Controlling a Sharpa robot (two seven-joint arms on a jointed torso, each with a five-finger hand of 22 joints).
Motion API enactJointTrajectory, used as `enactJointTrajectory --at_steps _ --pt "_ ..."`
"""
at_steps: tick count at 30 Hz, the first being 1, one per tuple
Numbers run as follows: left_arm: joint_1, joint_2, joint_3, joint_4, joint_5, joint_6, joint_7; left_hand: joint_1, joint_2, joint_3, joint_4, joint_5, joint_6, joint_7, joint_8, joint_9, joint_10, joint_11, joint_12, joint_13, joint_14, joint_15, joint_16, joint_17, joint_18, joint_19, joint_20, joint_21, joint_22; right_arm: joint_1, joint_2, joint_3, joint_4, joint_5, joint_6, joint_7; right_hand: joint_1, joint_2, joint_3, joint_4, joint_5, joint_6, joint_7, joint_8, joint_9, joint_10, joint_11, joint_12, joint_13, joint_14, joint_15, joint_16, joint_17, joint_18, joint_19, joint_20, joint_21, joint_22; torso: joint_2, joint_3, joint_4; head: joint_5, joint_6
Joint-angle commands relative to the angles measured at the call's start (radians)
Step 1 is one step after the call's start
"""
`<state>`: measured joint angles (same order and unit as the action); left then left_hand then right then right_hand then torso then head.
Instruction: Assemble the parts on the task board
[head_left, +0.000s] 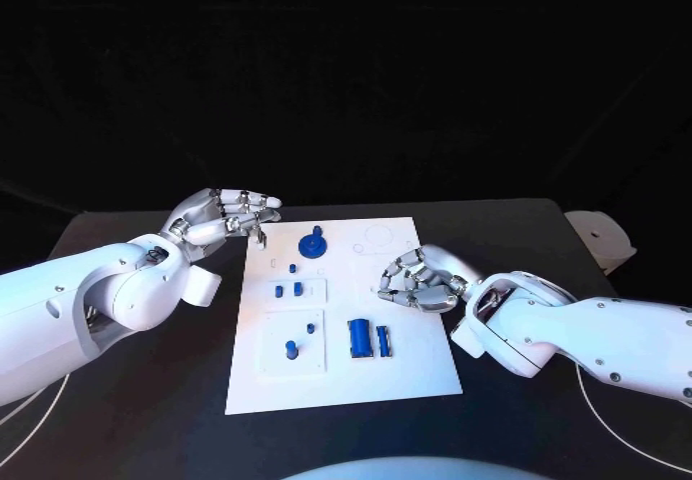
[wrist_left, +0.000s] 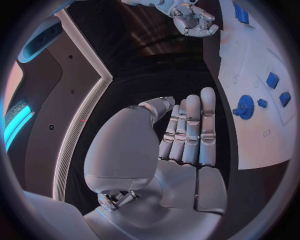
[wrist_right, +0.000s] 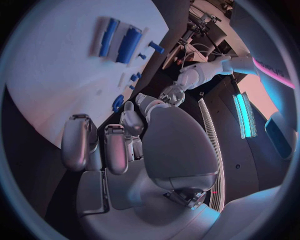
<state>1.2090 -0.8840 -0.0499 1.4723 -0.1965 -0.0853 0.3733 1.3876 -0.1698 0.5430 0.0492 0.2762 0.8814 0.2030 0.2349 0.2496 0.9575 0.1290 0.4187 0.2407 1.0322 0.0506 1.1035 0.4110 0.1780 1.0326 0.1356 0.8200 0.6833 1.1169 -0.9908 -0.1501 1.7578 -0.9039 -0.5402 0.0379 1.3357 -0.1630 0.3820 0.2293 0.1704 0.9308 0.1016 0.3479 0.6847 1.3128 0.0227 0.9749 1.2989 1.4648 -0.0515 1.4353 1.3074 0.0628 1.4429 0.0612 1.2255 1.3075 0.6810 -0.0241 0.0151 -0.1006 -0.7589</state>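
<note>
The black table (head_left: 144, 400) carries the white task board (head_left: 346, 385) at its middle. The left hand (head_left: 224, 215) hovers at the board's far left corner, fingers nearly straight and holding nothing; in its wrist view the fingers (wrist_left: 190, 130) lie pressed side by side. The right hand (head_left: 418, 278) hangs over the board's right edge, fingers curled in with nothing between them. On the board, two long blue blocks (head_left: 369, 339) lie side by side near the right, a blue gear (head_left: 312, 244) sits at the far middle, and small blue pegs (head_left: 289, 290) stand in a raised panel left of centre, another peg (head_left: 290, 348) nearer.
</note>
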Motion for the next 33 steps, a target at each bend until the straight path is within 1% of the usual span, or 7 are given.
enactJointTrajectory --at_steps 1,20,21,22,23,25,33 --pt "0.0 0.012 -0.003 -0.022 0.039 -0.013 0.045 -0.018 0.002 -0.004 0.013 -0.003 -0.007 -0.001 0.007 -0.002 -0.011 0.002 0.012 -0.003 -0.025 0.003 -0.01 -0.009 0.006 -0.015 0.003 -0.015 -0.008 0.021 0.028 0.002 -0.072 0.339 -0.013 0.219 0.023 0.006 0.009 -0.009 -0.005 -0.013 0.006 -0.003 0.003 -0.077 0.005 -0.159 -0.079 0.002 0.01 -0.07 -0.052 0.03 -0.052 0.004 -0.144 0.098 -0.023 -0.0153 0.001 0.003 0.038" --pt "-0.067 0.14 -0.005 -0.243 0.231 -0.192 0.194 -0.009 -0.014 -0.096 0.126 -0.044 -0.085 0.018 0.051 -0.017 -0.032 0.054 -0.171 -0.176 -0.22 0.102 -0.661 -0.228 0.006 -0.165 0.133 -0.64 -0.452 0.057 0.272 0.032 -0.545 0.723 0.116 0.356 0.049 -0.001 0.162 -0.036 -0.085 -0.069 0.09 -0.163 -0.161 -0.219 0.114 -0.893 -0.982 -0.443 0.147 -1.124 -0.818 0.121 -0.439 0.142 -1.164 -0.666 -0.085 -0.0076 0.0089 0.051 0.137" --pt "-0.065 0.135 -0.006 -0.236 0.178 -0.153 0.128 -0.429 0.17 -0.543 -0.049 -0.276 -0.881 -0.203 -0.235 -0.25 -0.957 -0.129 -0.419 -0.241 -1.032 -0.051 -1.104 -0.411 -0.178 -1.033 -0.136 -0.82 -0.683 0.057 0.267 0.031 -0.537 0.655 0.05 0.304 -0.362 0.163 -0.382 -0.229 -0.17 -0.931 -0.102 -0.348 -0.685 -0.548 -0.023 -0.975 -1.299 -0.752 0.052 -1.435 -1.307 -0.063 -0.742 -0.061 -1.225 -1.307 -0.074 -0.0123 0.0025 0.043 0.132" --pt "-0.065 0.135 -0.006 -0.235 0.178 -0.154 0.128 -0.429 0.17 -0.543 -0.049 -0.276 -0.881 -0.203 -0.235 -0.25 -0.957 -0.129 -0.419 -0.241 -1.032 -0.051 -1.104 -0.411 -0.178 -1.033 -0.136 -0.82 -0.683 0.057 0.267 0.031 -0.536 0.656 0.049 0.304 -0.371 0.163 -0.382 -0.229 -0.17 -0.931 -0.102 -0.348 -0.685 -0.549 -0.023 -0.975 -1.299 -0.755 0.052 -1.435 -1.307 -0.063 -1.443 -0.061 -1.225 -1.307 -0.075 -0.012 0.0024 0.044 0.133" --pt "-0.065 0.135 -0.006 -0.233 0.178 -0.157 0.128 -0.455 0.17 -0.543 -0.049 -0.276 -0.881 -0.203 -0.235 -0.25 -0.957 -0.129 -0.419 -0.241 -1.032 -0.051 -1.104 -0.411 -0.178 -1.033 -0.136 -0.82 -0.683 0.056 0.267 0.032 -0.533 0.658 0.047 0.306 -0.402 0.163 -0.382 -0.229 -0.17 -0.931 -0.102 -0.348 -0.685 -0.568 -0.023 -0.975 -1.299 -1.465 0.052 -1.435 -1.307 -0.063 -1.443 -0.061 -1.225 -1.307 -0.076 -0.0111 0.0019 0.045 0.133" --pt "-0.067 0.134 -0.004 -0.226 0.179 -0.169 0.128 -0.513 0.17 -0.543 -0.049 -0.276 -0.881 -0.203 -0.235 -0.25 -0.957 -0.129 -0.419 -0.241 -1.032 -0.051 -1.104 -0.411 -0.178 -1.033 -0.136 -0.82 -0.683 0.051 0.265 0.036 -0.521 0.666 0.037 0.312 -0.46 0.163 -0.382 -0.229 -0.17 -0.931 -0.102 -0.348 -0.685 -1.313 -0.023 -0.975 -1.299 -1.465 0.052 -1.435 -1.307 -0.063 -1.443 -0.061 -1.225 -1.307 -0.082 -0.0077 0.0003 0.05 0.136" --pt "-0.092 0.126 0.01 -0.14 0.183 -0.306 0.133 -1.388 0.17 -0.543 -0.049 -0.276 -0.881 -0.203 -0.235 -0.25 -0.957 -0.129 -0.419 -0.241 -1.032 -0.051 -1.104 -0.411 -0.178 -1.033 -0.136 -0.82 -0.683 0.003 0.242 0.083 -0.384 0.764 -0.073 0.382 -1.336 0.163 -0.382 -0.229 -0.17 -0.931 -0.102 -0.348 -0.685 -1.313 -0.023 -0.975 -1.299 -1.465 0.052 -1.435 -1.307 -0.063 -1.443 -0.061 -1.225 -1.307 -0.131 0.0206 -0.0135 0.095 0.156"
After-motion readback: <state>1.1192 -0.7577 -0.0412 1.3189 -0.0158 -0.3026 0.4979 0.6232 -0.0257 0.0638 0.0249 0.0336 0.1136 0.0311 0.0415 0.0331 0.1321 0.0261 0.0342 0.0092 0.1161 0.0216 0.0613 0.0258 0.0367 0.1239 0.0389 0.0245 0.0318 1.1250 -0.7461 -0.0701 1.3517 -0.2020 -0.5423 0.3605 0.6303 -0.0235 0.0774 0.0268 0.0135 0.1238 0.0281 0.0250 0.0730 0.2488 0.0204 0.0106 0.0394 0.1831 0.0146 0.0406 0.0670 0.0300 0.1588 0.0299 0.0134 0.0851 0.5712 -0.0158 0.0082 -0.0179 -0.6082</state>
